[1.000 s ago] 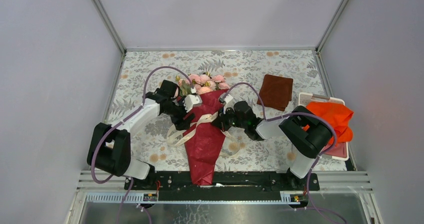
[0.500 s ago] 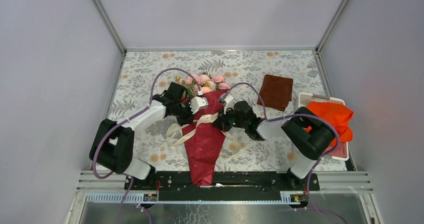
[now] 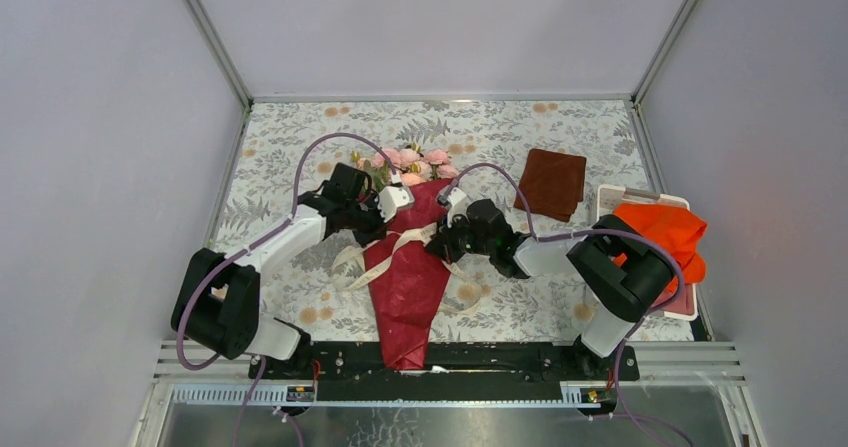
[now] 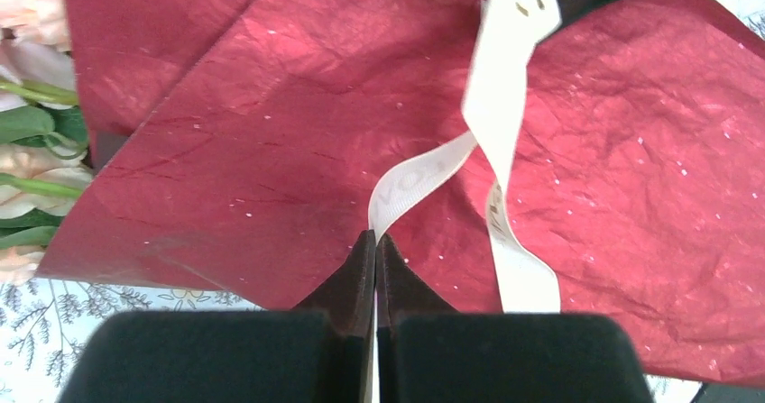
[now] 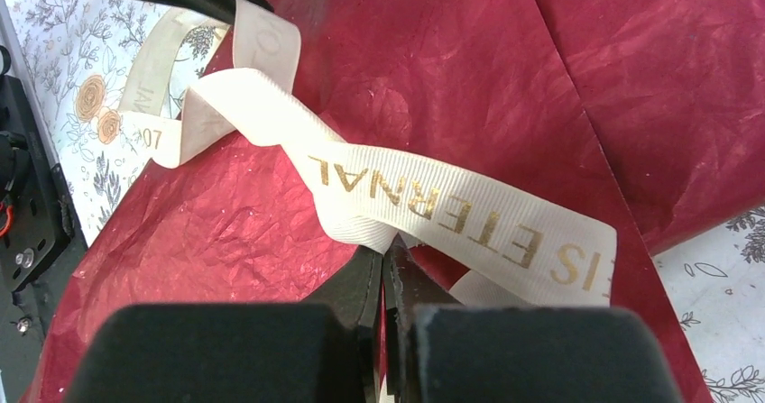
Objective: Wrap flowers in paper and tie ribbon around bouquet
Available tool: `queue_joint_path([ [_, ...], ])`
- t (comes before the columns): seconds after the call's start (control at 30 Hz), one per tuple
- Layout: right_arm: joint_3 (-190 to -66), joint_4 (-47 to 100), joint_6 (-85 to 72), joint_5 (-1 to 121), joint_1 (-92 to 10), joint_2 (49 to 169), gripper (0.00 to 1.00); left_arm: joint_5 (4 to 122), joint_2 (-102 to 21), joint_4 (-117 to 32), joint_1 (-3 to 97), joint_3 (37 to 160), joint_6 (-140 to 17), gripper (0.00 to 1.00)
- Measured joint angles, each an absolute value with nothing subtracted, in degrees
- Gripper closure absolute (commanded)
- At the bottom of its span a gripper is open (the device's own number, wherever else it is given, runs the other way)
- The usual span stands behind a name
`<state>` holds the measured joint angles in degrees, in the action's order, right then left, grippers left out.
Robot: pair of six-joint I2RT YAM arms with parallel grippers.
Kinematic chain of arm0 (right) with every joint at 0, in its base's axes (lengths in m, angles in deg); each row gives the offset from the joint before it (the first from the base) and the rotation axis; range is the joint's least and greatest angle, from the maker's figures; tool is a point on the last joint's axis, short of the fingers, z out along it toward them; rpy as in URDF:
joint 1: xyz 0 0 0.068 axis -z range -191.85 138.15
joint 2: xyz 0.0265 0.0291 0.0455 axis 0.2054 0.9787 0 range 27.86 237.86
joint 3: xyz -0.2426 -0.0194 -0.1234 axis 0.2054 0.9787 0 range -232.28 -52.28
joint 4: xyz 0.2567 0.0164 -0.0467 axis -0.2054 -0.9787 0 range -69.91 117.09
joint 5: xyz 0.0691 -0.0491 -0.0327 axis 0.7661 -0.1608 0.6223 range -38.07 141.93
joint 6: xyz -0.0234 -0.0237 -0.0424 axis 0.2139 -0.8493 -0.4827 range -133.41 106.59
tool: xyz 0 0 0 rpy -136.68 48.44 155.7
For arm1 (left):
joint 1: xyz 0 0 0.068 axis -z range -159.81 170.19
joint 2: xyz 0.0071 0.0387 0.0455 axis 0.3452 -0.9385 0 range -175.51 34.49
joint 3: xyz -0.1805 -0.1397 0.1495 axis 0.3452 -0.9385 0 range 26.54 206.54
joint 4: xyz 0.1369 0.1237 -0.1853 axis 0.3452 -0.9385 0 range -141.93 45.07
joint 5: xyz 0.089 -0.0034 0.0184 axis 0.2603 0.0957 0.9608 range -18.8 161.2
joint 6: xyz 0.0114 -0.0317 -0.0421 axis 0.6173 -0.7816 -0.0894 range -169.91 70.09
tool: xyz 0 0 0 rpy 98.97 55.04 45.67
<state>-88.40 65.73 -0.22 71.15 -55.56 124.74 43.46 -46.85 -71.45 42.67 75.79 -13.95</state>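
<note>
left gripper (image 4: 375, 241): clenched on ribbon (image 4: 494, 96), over bouquet (image 4: 271, 105) left side
right gripper (image 5: 388, 245): clenched on ribbon, over bouquet right side

I see a white table covering printed with grey leaves and peach blossoms (image 3: 560, 127). A folded dark brown square cloth (image 3: 552, 182) lies on its right side. Farther right, a bright orange-red cloth (image 3: 660, 232) is heaped in a shallow white tray (image 3: 612, 194).

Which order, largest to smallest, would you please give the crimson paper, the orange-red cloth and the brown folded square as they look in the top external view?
1. crimson paper, clearly the largest.
2. orange-red cloth, though the right arm covers part of it.
3. brown folded square, only somewhat smaller than the cloth.
</note>
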Motion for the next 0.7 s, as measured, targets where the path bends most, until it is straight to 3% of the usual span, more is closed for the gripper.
queue_joint_path([
  [0.17, -93.36, 57.38, -0.30, 76.37, -55.16, 124.59, 1.00, 49.01, -46.92, -67.65, 41.95, 75.88, -17.23, 1.00],
  [0.27, -92.57, 53.68, 4.48, 83.06, -50.71, 118.84, 1.00, 53.77, -46.96, -64.21, 33.19, 75.88, -16.77, 1.00],
  [0.4, -79.70, 48.92, 14.19, 82.32, -23.62, 93.09, 1.00, 60.66, -46.85, -57.22, 9.58, 73.30, -12.92, 1.00],
  [0.5, -73.47, 43.56, 20.37, 76.33, -4.08, 72.37, 1.00, 64.83, -46.74, -54.53, -1.87, 69.35, -9.53, 1.00],
  [0.57, -72.62, 39.34, 22.82, 73.75, 2.43, 63.23, 1.00, 66.73, -46.83, -52.96, -5.35, 66.15, -7.04, 1.00],
  [0.7, -72.66, 34.69, 25.42, 70.06, 10.78, 58.21, 1.00, 70.34, -49.39, -47.63, -12.17, 62.26, -1.49, 1.00],
])
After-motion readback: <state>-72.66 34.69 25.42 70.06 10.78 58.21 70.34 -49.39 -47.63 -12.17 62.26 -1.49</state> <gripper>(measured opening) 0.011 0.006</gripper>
